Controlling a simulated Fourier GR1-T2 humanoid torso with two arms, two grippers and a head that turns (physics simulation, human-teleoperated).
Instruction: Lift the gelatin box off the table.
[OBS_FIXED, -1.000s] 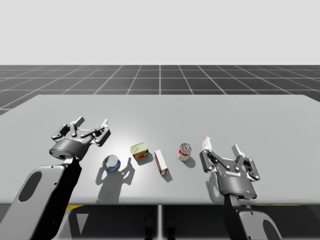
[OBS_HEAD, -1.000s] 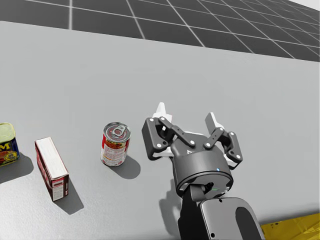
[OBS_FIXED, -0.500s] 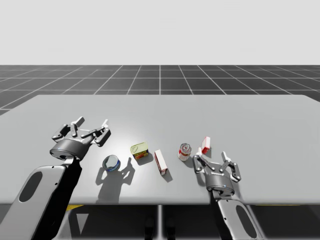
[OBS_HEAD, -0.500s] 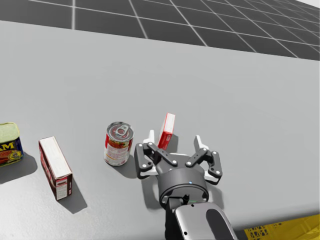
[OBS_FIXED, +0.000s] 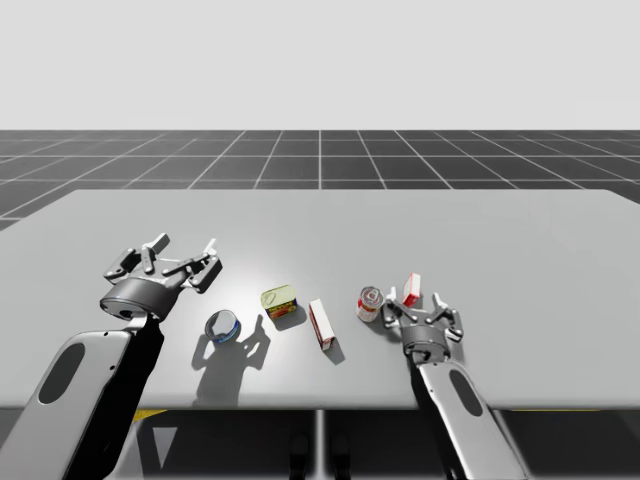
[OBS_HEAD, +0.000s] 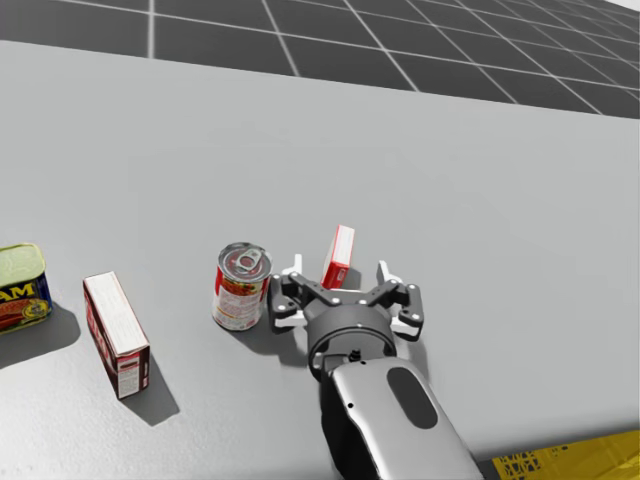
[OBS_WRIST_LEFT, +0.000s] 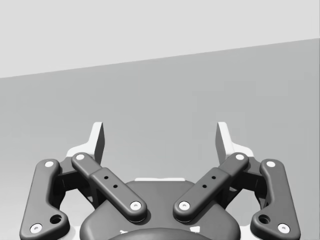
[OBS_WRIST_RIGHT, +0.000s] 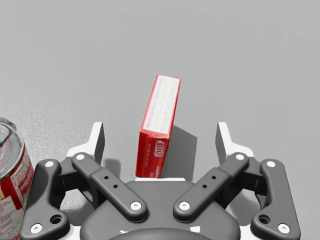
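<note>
**Open fingers either side of the gelatin box (OBS_WRIST_RIGHT: 161, 112)**

My right gripper (OBS_WRIST_RIGHT: 160, 134) has its fingers spread wide, and its body hides the box's near bottom corner. A red can (OBS_WRIST_RIGHT: 10, 160), cut off at the picture's edge, stands just outside one finger. The gelatin box, red with a white narrow face, stands on edge on the table (OBS_WRIST_RIGHT: 250, 60) between the fingers, touching neither. My left gripper (OBS_WRIST_LEFT: 160, 135) is likewise spread apart.

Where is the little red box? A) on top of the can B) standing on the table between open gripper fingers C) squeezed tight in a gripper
B: the red box stands on the table inside the right gripper, whose fingers are open and touch neither side of it.
</note>
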